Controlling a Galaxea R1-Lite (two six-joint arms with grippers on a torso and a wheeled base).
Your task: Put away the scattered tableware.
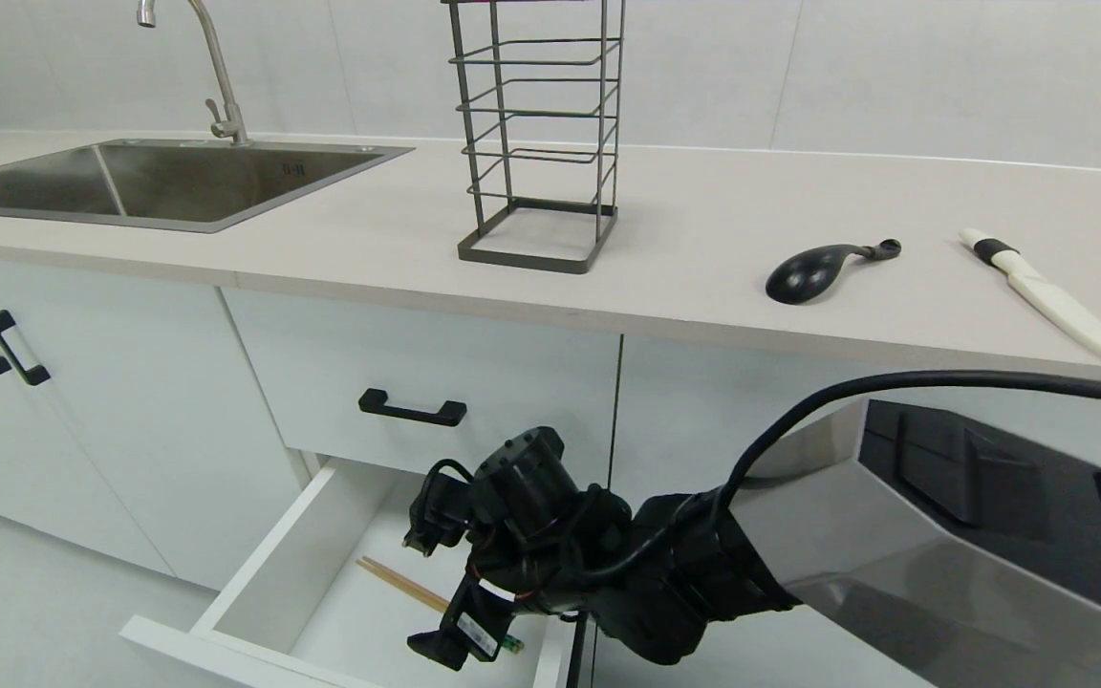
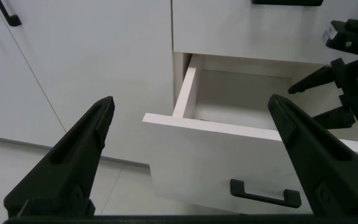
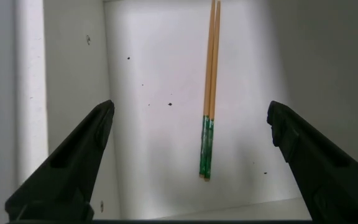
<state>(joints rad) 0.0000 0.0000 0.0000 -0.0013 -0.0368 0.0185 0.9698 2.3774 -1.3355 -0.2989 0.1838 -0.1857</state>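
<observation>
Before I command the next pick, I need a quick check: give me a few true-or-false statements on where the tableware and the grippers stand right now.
1. The chopsticks lie inside the open drawer. True.
2. The right gripper is shut on the chopsticks. False: it is open and empty, over the drawer with the chopsticks lying below it.
3. The black spoon sits in the wire rack. False: it lies on the counter, between the rack and the knife.
4. The white knife lies on the counter. True.
</observation>
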